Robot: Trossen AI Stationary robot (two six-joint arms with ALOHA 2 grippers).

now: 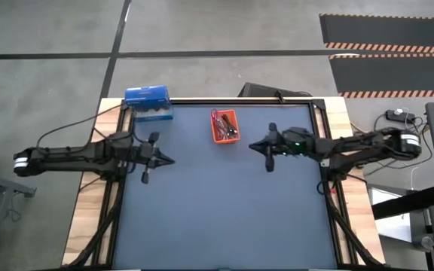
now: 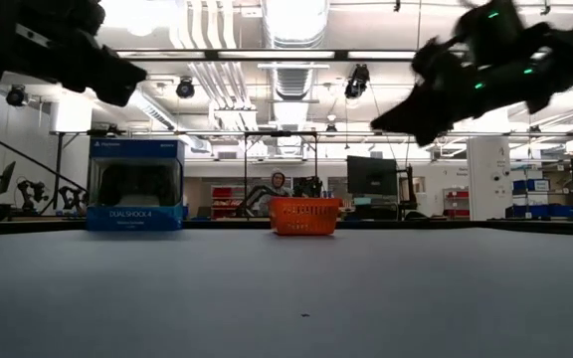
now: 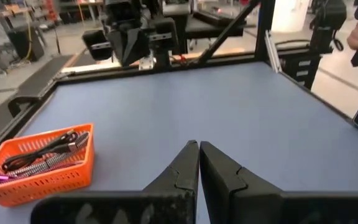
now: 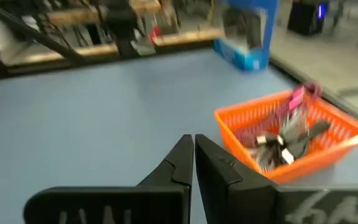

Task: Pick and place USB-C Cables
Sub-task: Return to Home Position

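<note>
Bin: orange, holds cables.
Left gripper: fingers closed, empty, left of bin.
Right gripper: fingers closed, empty, right of bin.

In the foreground the left gripper points across the blue-grey table, its two dark fingers pressed together with nothing between them. Just beside it stands the orange tray, holding bundled USB-C cables: black, silver-grey, and a magenta end at its near corner. In the background, the right arm hangs over the table's far edge.
</note>
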